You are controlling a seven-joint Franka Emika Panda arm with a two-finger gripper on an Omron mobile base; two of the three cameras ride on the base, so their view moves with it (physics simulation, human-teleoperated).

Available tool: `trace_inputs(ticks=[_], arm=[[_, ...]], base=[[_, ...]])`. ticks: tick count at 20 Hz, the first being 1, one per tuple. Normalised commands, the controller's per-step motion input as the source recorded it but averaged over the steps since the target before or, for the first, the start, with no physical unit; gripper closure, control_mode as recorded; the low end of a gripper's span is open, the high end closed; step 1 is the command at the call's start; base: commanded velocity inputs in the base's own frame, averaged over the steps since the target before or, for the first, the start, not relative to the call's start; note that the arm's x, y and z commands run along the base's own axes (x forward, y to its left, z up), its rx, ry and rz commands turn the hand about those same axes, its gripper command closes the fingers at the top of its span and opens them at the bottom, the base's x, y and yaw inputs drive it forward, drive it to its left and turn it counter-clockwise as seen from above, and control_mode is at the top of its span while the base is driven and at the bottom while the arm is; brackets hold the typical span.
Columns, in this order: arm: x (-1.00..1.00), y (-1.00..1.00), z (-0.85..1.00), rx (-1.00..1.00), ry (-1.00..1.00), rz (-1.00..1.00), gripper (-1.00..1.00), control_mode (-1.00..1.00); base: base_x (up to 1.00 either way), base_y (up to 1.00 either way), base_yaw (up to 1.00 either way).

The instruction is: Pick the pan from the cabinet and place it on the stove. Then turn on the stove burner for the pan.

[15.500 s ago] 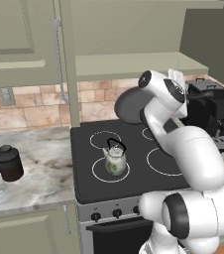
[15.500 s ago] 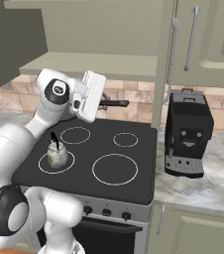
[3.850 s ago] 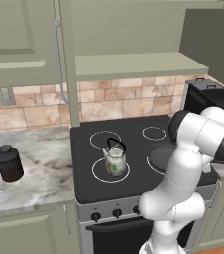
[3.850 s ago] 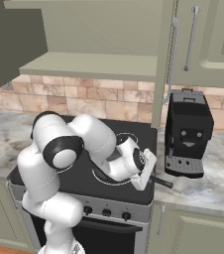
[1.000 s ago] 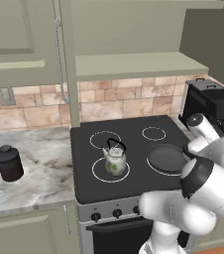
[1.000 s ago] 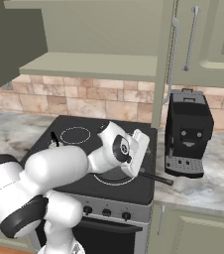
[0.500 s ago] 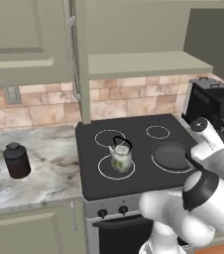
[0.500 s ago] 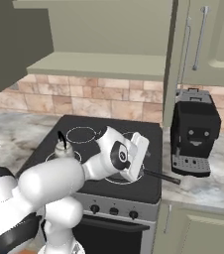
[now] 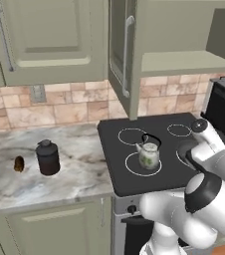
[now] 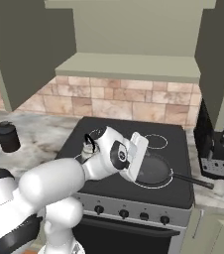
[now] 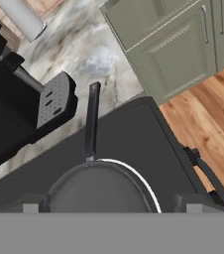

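The pan (image 10: 152,168) sits on the stove (image 10: 134,191), over the widest ring near its front right corner, handle reaching toward the coffee machine (image 10: 220,144). The end effector (image 11: 112,206) hovers just above it, fingers spread and holding nothing. What remains, I judge, is the knob (image 10: 143,216): choose the one matching that ring on the front panel, approach squarely, pinch, then twist.

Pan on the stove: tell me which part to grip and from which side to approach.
Grip the pan by its thin straight handle, coming down from above. The handle juts past the stove's right edge toward the coffee machine, lying level and apart from anything, while the round body looks too wide for the open gripper.
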Motion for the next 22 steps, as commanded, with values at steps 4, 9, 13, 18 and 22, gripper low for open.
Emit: trace_inputs(ticks=[4,9,13,18,22], arm=[[0.00,0.00,0.00,0.00,0.00,0.00,-1.00,1.00],[0.00,0.00,0.00,0.00,0.00,0.00,-1.00,1.00],[0.00,0.00,0.00,0.00,0.00,0.00,-1.00,1.00],[0.00,0.00,0.00,0.00,0.00,0.00,-1.00,1.00],[0.00,0.00,0.00,0.00,0.00,0.00,-1.00,1.00]], base=[[0.00,0.23,0.00],[0.00,0.11,0.00],[0.00,0.18,0.00],[0.00,0.36,0.00],[0.00,0.32,0.00]])
